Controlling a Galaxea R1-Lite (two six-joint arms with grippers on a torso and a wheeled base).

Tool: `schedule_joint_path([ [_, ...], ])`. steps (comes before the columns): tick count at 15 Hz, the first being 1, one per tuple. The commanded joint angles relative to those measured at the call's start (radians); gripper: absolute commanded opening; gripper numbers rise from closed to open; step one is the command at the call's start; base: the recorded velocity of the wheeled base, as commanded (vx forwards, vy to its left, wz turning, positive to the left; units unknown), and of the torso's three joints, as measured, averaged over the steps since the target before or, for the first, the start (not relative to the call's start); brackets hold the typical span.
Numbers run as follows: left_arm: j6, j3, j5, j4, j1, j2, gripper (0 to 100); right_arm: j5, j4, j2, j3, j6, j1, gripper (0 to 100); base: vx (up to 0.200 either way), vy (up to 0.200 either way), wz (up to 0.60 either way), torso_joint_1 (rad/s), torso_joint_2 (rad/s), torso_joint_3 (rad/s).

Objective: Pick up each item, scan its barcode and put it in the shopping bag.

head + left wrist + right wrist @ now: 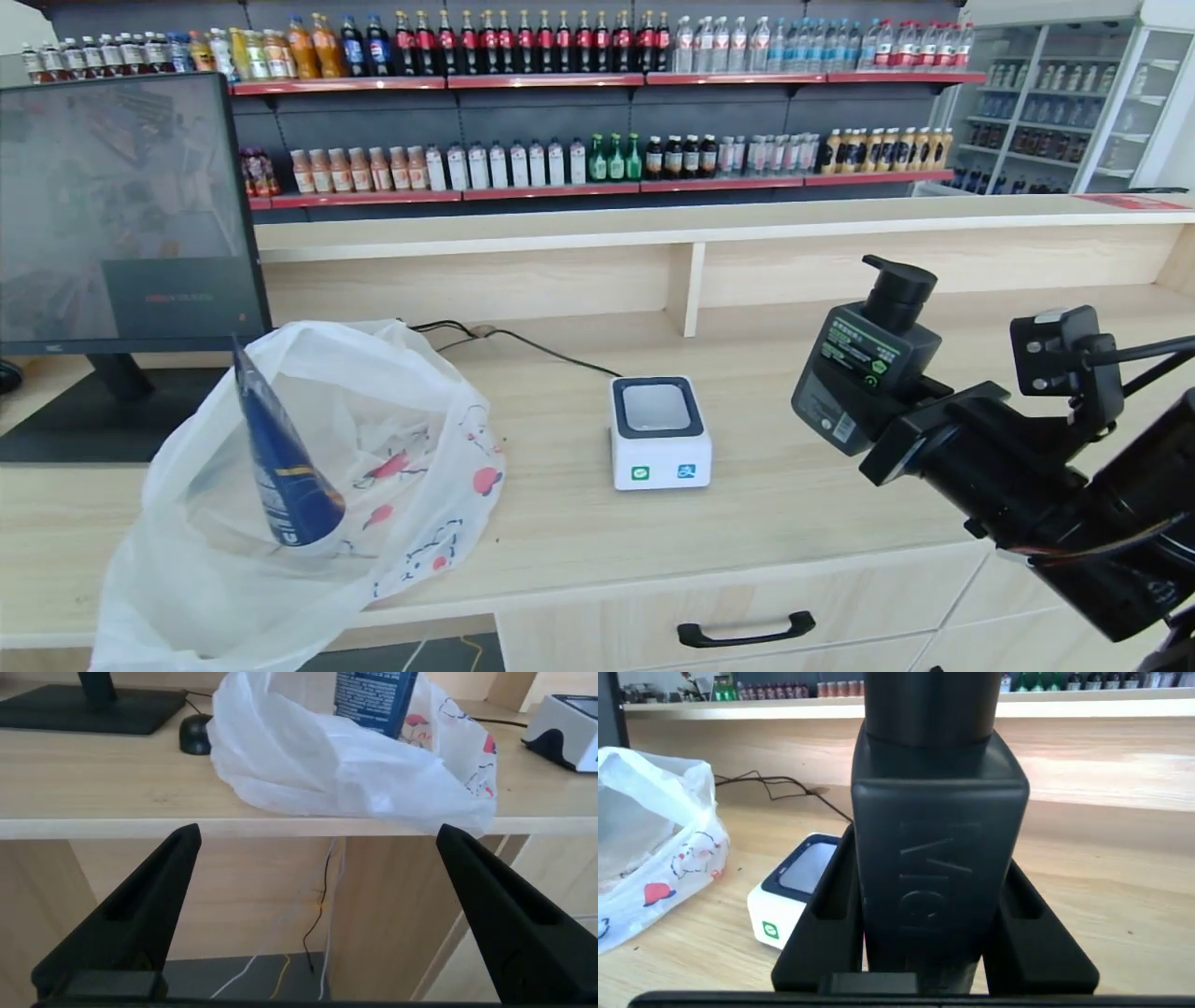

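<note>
**Q:** Where does the dark pump bottle sit relative to the right gripper?

**A:** It is clamped between the gripper's two fingers, one on each side of the body. The pump cap points up and away from the wrist, slightly tilted. The bottle is held in the air over the right part of the counter, well apart from the white scanner on its left.

**Q:** And the left gripper?

**A:** Its fingers are spread wide and hold nothing. It is at the counter's front edge, facing the shopping bag. The bag lies on the counter left of the scanner, with a blue tube standing inside.
</note>
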Motion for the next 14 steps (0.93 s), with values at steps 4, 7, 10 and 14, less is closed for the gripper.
schedule_joint_path([
  [4,-0.001,0.0,0.0,0.0,0.0,0.0,100,0.002,-0.001,-0.003,0.01,0.0,-0.008,0,0.0,0.0,0.45,0.003,0.0,0.002],
  [7,-0.001,0.0,0.0,0.001,0.0,0.0,100,0.008,-0.001,-0.003,-0.004,-0.005,-0.006,0,0.0,0.0,0.0,0.0,0.0,0.0],
  [10,-0.001,0.0,0.0,0.0,0.0,0.0,100,0.074,0.001,0.017,-0.063,-0.037,0.001,0,0.0,0.0,0.0,0.0,0.0,0.0],
  [14,0.0,0.0,-0.001,0.001,0.0,0.0,100,0.163,-0.008,0.113,-0.142,-0.187,-0.003,0,0.0,0.0,0.0,0.0,0.0,0.0],
])
